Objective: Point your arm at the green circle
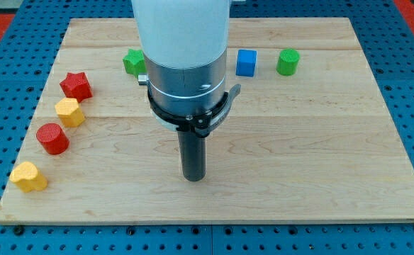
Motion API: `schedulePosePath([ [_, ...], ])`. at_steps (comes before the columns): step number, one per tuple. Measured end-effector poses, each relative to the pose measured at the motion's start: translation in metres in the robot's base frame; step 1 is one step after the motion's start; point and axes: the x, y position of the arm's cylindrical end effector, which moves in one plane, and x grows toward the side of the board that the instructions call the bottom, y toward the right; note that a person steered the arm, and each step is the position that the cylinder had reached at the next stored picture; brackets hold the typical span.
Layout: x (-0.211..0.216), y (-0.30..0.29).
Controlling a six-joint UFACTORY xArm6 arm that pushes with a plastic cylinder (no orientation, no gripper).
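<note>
The green circle (288,61) is a short green cylinder near the view's top, right of centre. A blue cube (246,62) stands just to its left. My tip (193,177) rests on the board at the lower centre, well below and to the left of the green circle, touching no block. The arm's white and grey body (186,57) rises above the tip and hides part of the board's top centre.
A green block (133,62) shows at the arm's left edge, partly hidden. Along the view's left stand a red star (76,86), a yellow hexagon (69,112), a red circle (52,138) and a yellow block (28,176). The wooden board (320,163) lies on blue pegboard.
</note>
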Motion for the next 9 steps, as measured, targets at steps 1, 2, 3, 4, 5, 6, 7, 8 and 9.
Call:
schedulePosePath([
  [1, 0.0, 0.0],
  [2, 0.001, 0.008],
  [3, 0.007, 0.018],
  [4, -0.004, 0.02],
  [5, -0.011, 0.026],
  [6, -0.011, 0.024],
  [7, -0.025, 0.015],
  [8, -0.041, 0.015],
  [9, -0.051, 0.062],
])
